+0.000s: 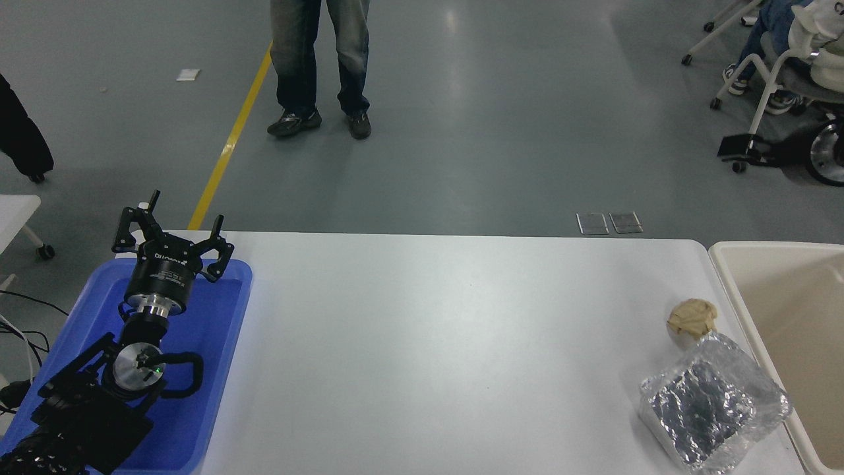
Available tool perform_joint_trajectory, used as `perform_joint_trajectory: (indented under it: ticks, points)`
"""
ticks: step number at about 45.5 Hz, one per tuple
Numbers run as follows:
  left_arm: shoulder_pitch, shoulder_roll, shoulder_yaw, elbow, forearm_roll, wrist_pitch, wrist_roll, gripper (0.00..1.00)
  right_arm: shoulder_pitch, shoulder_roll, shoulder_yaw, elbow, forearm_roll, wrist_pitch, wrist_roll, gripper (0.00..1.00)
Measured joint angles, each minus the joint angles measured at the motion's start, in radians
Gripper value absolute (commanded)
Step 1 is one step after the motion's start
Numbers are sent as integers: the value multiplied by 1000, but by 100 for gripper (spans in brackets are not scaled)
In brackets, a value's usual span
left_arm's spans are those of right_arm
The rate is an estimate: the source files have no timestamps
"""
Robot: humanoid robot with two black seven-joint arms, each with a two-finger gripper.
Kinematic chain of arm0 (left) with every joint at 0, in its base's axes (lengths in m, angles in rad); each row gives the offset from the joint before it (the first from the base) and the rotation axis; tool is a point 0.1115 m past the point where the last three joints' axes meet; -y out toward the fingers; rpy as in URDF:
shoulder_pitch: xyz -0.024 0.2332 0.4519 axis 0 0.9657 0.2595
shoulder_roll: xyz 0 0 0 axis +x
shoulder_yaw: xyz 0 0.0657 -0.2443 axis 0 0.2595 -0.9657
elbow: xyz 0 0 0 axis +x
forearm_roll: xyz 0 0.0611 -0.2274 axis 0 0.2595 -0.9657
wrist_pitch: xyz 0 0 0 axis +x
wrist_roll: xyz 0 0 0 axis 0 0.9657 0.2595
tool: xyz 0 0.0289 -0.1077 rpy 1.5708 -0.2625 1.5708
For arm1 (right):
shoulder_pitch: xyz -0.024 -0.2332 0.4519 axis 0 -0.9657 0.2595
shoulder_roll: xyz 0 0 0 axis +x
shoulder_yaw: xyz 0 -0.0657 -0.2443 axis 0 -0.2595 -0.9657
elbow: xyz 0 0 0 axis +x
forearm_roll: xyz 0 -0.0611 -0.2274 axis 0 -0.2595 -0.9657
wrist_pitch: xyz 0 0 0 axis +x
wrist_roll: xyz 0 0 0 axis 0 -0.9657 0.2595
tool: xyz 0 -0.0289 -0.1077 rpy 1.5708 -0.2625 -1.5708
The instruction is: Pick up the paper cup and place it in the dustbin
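Note:
The paper cup is not in view. The cream-beige dustbin (725, 277) stands at the table's right end, cut off by the picture's edge; the part of its inside that shows is bare. My right gripper (742, 146) comes in at the right edge, held high beyond the bin's far rim; only a black part and a silver wrist ring show. My left gripper (173, 236) is parked at the lower left over the blue tray (224, 330), open and empty.
A crumpled tan paper ball (691, 316) and a crumpled foil tray (712, 402) lie on the white table (428, 343) near the bin. A person's legs (320, 66) stand beyond the table. A wheeled chair (784, 72) is at the far right.

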Motion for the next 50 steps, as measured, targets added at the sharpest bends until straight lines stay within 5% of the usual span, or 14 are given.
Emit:
perform_joint_trajectory:
  ticks: [23,50]
  points:
    - [0,0,0,0,0,0,0,100,297,-9,-79,266,-1,348,0,100]
    - [0,0,0,0,0,0,0,100,407,7,-80,450,-2,429,-2,100]
